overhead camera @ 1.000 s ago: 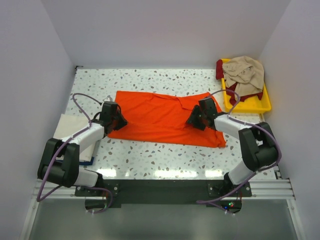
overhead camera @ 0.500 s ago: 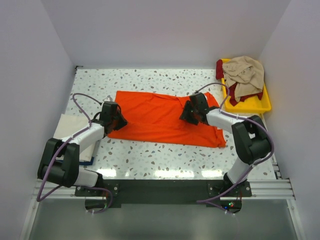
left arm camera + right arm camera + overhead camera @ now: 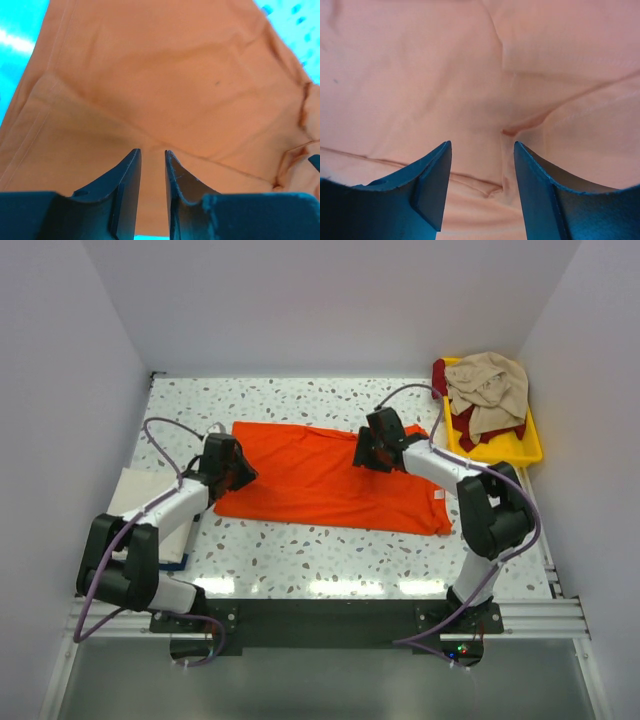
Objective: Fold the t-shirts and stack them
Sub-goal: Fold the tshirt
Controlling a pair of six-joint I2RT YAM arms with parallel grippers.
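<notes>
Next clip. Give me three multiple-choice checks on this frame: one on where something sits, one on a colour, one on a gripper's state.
1. Where is the tray?
A. Far right corner
B. Near left corner
C. Centre

2. What colour is the spread-out shirt?
A. Navy
B. Beige
C. Orange

3. How is the right gripper?
A. Shut on the tray
B. Open above the shirt
C. Shut on the shirt

Answers:
1 A: the top view shows it at the back on the right.
2 C: it is bright orange in the top view.
3 B: its wrist view shows the jaws wide apart with cloth beyond them.
</notes>
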